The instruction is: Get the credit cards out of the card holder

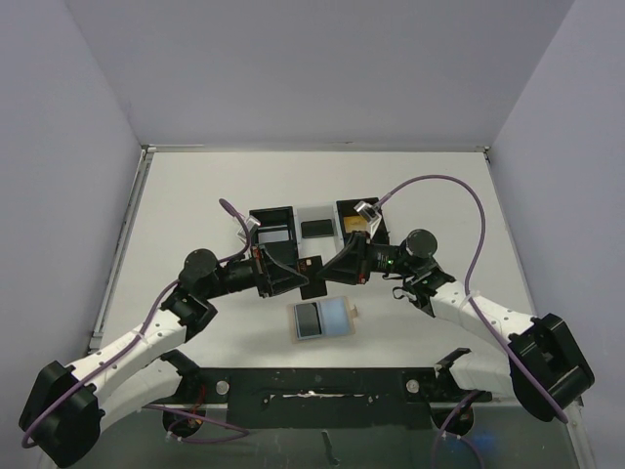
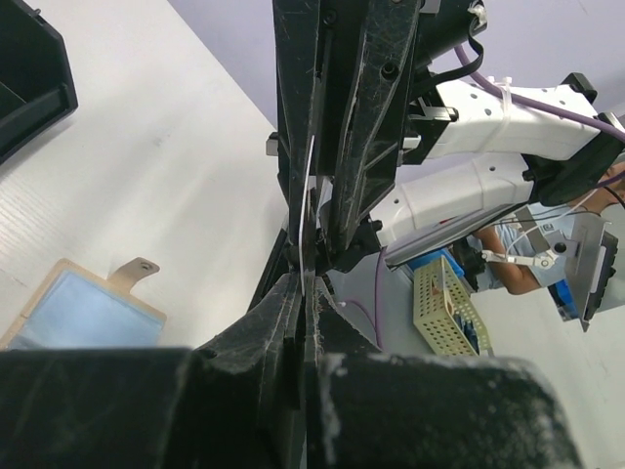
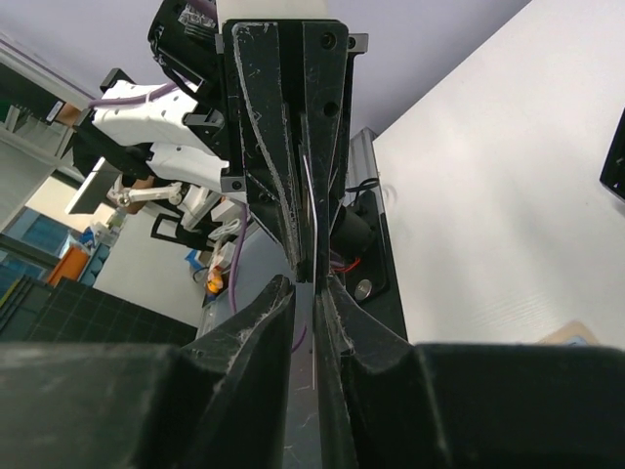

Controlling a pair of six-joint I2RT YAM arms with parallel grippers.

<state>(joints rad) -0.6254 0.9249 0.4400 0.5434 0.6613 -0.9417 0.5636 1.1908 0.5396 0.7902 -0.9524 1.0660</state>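
Handover above open card holder (image 1: 322,319), left gripper (image 2: 305,269) and right gripper (image 3: 314,283) both clamped nearly shut on same thin card (image 1: 313,283); release 1 side fully before pulling away, no twisting.

The left fingers (image 2: 278,318) pinch a thin card (image 2: 312,181) edge-on while the card holder (image 2: 93,311) lies open lower-left.

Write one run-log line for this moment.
left gripper shut on card | right gripper shut on same card | card holder open on table
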